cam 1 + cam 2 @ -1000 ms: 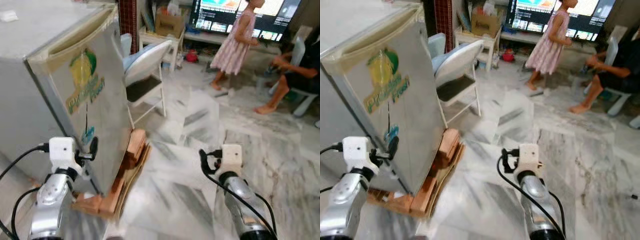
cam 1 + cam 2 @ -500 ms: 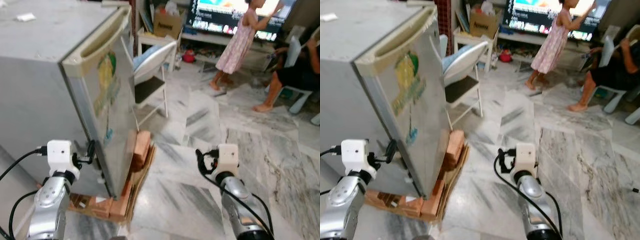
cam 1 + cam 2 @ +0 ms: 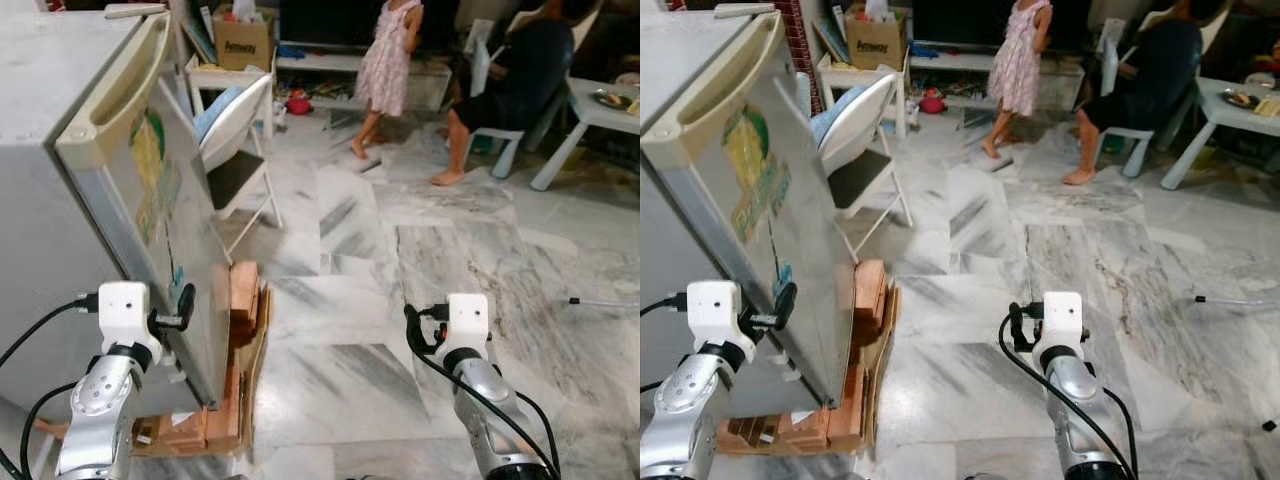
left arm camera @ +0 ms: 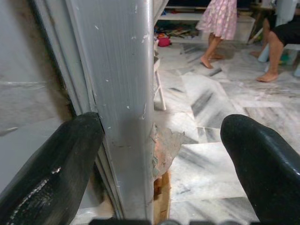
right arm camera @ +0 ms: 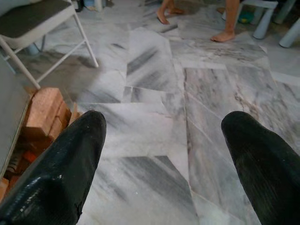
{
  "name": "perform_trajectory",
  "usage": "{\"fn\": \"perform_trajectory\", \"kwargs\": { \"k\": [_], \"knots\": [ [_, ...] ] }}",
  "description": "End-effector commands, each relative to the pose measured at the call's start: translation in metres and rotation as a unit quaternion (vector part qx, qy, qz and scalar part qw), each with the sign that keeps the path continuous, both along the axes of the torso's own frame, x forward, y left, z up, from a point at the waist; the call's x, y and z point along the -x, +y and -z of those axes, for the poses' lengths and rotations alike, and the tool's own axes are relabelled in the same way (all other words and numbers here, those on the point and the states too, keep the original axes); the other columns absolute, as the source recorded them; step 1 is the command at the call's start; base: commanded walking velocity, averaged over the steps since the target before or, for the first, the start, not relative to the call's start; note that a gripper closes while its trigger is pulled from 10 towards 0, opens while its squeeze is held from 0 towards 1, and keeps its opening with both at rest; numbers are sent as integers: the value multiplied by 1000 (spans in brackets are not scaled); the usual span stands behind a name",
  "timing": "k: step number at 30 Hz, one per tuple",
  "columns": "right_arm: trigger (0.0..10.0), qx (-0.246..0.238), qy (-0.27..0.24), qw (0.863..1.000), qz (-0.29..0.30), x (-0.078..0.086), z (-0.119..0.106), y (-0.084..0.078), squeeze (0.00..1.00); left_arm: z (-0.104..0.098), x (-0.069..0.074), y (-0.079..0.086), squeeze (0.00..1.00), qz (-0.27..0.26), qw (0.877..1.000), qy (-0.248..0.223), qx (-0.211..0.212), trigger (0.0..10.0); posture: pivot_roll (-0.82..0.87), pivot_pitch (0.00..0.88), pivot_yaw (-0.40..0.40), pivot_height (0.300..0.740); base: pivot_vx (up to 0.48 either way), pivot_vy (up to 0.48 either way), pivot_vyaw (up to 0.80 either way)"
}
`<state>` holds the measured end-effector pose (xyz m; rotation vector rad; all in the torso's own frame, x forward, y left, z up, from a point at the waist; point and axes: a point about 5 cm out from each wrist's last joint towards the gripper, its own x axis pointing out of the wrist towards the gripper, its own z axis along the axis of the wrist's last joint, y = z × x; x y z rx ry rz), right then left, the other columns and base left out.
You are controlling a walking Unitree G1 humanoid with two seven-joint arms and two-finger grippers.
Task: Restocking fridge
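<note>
The small grey fridge [image 3: 60, 200] stands at my left on bricks, its door [image 3: 165, 220] carrying a yellow and green sticker. My left gripper [image 3: 185, 305] is open at the door's lower free edge. In the left wrist view the door's edge [image 4: 126, 93] runs between the two fingers, and one finger [image 4: 51, 173] lies at the dark seam between door and body. My right gripper [image 3: 412, 325] hangs open over the marble floor [image 5: 154, 117] with nothing between its fingers.
Bricks and cardboard [image 3: 240, 300] lie under and beside the fridge. A white folding chair [image 3: 240, 130] stands just behind it. Farther back are a child in a pink dress [image 3: 385, 50], a seated person [image 3: 510, 90] and a white table [image 3: 600, 105]. A thin cable [image 3: 600, 300] lies at right.
The camera has swung, so the whole scene shifted. My left gripper stays at the door's lower edge. The child has stayed at about the same spot at the back of the room.
</note>
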<state>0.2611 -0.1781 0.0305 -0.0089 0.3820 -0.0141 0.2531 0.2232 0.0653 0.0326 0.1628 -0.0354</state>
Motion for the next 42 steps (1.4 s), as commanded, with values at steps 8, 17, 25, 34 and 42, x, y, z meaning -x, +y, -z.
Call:
{"fn": "perform_trajectory", "kwargs": {
  "k": [8, 17, 25, 34, 42],
  "knots": [
    [10000, 5, -12, 1000, -3, -4, -5, 0, 0, 3, -10, -14, 0, 38, 999, 8, -9, 10000, 21, 0, -45, 740, 0, 0, 0],
    [10000, 3, -4, 1000, -2, -1, -3, -1, 0, -4, -42, -18, 0, 67, 997, 5, -35, 10000, 6, 0, -45, 740, 0, 0, 0],
    [10000, 22, 3, 1000, 12, 7, -1, -14, 0, -8, -61, -24, 0, 67, 996, 6, -53, 10000, -4, 0, -45, 740, 0, 0, 0],
    [10000, 24, 121, 990, -63, 26, 26, -12, 0, -53, -38, -176, 0, 394, 916, -71, 38, 10000, 1, 0, -53, 740, 0, 0, 0],
    [10000, 29, 121, 989, -74, 24, 25, -6, 0, -33, -54, -122, 0, 297, 954, -34, -1, 10000, 6, 0, -43, 740, 0, 0, 0]
  ]
}}
